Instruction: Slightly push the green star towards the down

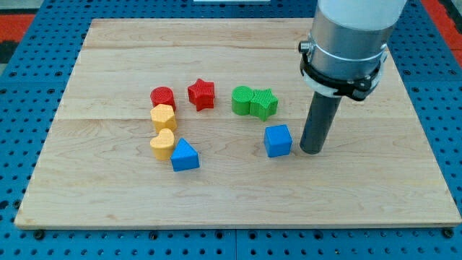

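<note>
board [238,184]: pale wood, showing grain lines and plank seams, looking smooth and matt
green star [265,104]: looking like ridged, matt plastic, probably printed; too small to be sure
blue cube [278,140]: showing the same matt, finely ribbed finish
rod [318,123]: appearing dark and matt
collar [346,47]: reading as brushed grey metal, catching a dull sheen
surround [29,65]: showing blue perforated sheet

No readable text, label or number anywhere.
</note>
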You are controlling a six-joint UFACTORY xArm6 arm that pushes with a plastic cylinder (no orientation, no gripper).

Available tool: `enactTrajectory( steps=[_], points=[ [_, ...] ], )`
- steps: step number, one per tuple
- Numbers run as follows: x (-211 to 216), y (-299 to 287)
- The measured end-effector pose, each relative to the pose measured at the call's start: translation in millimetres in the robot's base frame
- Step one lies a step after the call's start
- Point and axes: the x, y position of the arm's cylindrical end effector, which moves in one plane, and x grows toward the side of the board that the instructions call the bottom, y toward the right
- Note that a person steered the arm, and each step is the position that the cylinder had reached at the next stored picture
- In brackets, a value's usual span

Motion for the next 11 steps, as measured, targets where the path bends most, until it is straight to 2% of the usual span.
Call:
enactTrajectory(
  steps=[1, 3, 4, 5, 6, 7, 8, 9, 11],
  points=[
    [-17.3, -13.1],
    [-13.4, -77.2],
    [-9.3, -75.6],
    [-10.1, -23.5],
    [-55.9, 56.0],
    [-123.8, 37.8],
    [-141.8, -17.0],
    [-127.0, -41.9],
    [-93.8, -43.0]
  ],
)
